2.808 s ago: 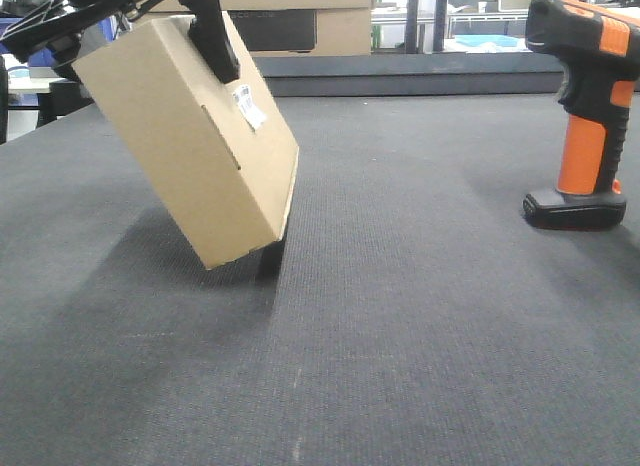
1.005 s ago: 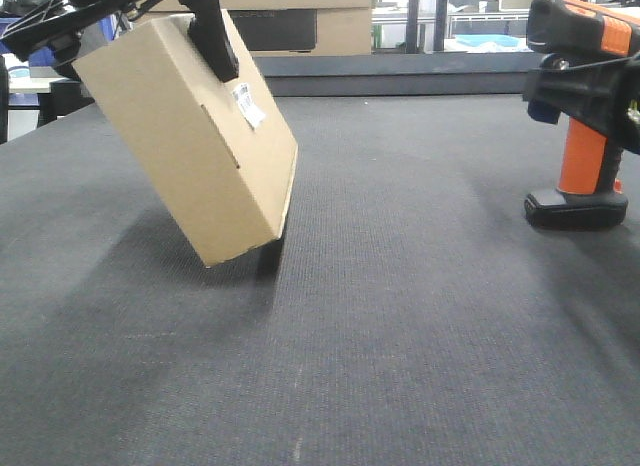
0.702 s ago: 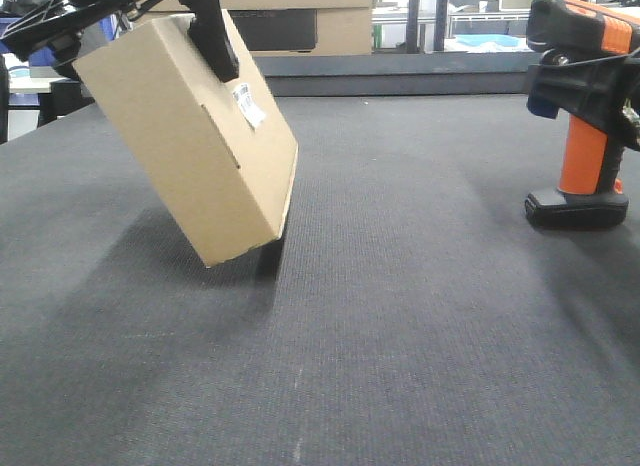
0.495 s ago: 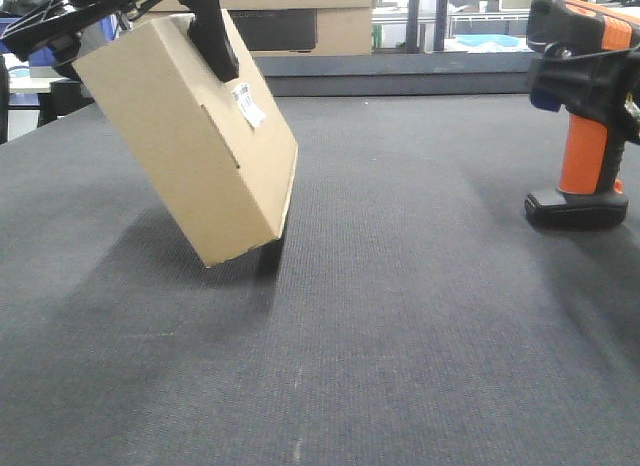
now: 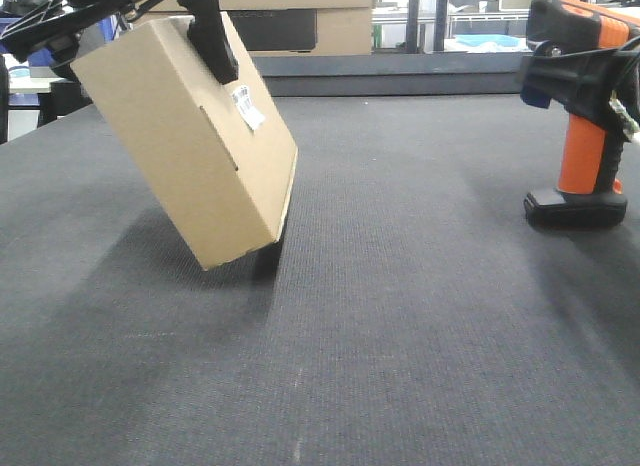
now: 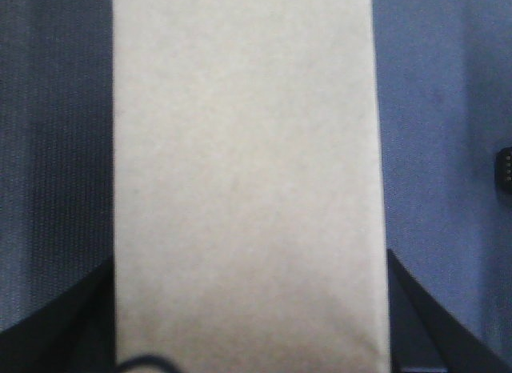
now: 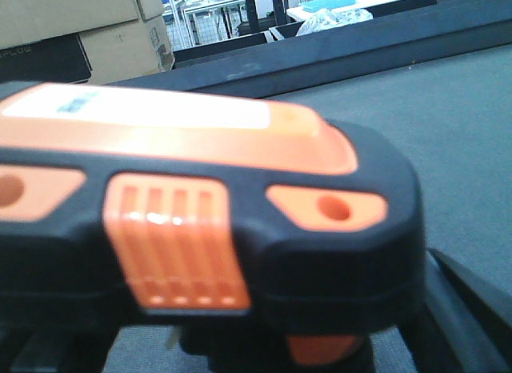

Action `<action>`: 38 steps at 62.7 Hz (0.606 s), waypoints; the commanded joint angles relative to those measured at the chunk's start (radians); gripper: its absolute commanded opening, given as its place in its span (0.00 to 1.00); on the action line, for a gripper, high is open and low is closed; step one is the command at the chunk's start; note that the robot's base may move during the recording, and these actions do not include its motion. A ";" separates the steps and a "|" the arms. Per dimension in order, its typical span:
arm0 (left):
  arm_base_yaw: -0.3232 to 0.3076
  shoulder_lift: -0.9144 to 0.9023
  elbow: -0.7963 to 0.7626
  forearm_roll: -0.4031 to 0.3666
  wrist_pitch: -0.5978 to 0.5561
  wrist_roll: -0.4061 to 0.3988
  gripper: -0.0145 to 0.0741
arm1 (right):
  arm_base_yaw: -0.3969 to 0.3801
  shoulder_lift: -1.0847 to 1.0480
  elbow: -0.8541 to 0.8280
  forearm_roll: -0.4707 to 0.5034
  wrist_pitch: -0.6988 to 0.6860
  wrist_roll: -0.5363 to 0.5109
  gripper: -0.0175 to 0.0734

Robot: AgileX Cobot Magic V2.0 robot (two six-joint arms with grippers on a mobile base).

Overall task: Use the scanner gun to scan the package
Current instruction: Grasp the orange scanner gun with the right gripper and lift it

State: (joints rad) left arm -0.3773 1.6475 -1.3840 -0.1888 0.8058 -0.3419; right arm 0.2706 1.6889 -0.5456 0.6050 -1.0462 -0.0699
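Left gripper [image 5: 203, 28] clamped on upper end of tilted package [image 5: 190, 151]. Right of package, right gripper [image 5: 585, 81] straddles upright scanner gun [image 5: 583, 154]; grip unclear.

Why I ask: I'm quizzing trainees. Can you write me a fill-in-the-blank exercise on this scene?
1. The tilted package is gripped by the pincer of the robot's ____ arm.
2. The small label on the package is coloured ____.
3. The scanner gun stands upright on its flat black ____.

Missing words: left; white; base.
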 commanded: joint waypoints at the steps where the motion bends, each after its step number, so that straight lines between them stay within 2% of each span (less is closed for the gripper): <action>1: -0.004 -0.007 -0.004 -0.002 -0.009 0.000 0.04 | -0.007 0.002 -0.005 0.007 -0.033 0.001 0.81; 7: -0.004 -0.007 -0.004 -0.002 -0.009 0.000 0.04 | -0.007 0.004 -0.005 0.007 -0.033 0.001 0.76; 12: -0.004 -0.007 -0.004 -0.004 -0.009 0.000 0.04 | -0.007 0.011 -0.005 0.007 -0.033 0.001 0.65; 27: -0.004 -0.007 -0.004 -0.011 -0.009 0.000 0.04 | -0.007 0.028 -0.005 0.007 -0.031 0.001 0.13; 32: -0.004 -0.007 -0.004 -0.013 -0.009 0.000 0.04 | -0.007 0.019 -0.005 0.007 -0.047 -0.029 0.00; 38: -0.004 -0.007 -0.004 -0.028 -0.009 0.000 0.04 | -0.007 -0.003 -0.005 -0.009 -0.062 -0.126 0.01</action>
State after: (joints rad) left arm -0.3773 1.6475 -1.3840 -0.1925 0.8058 -0.3419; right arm 0.2691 1.7111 -0.5495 0.6091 -1.0690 -0.1087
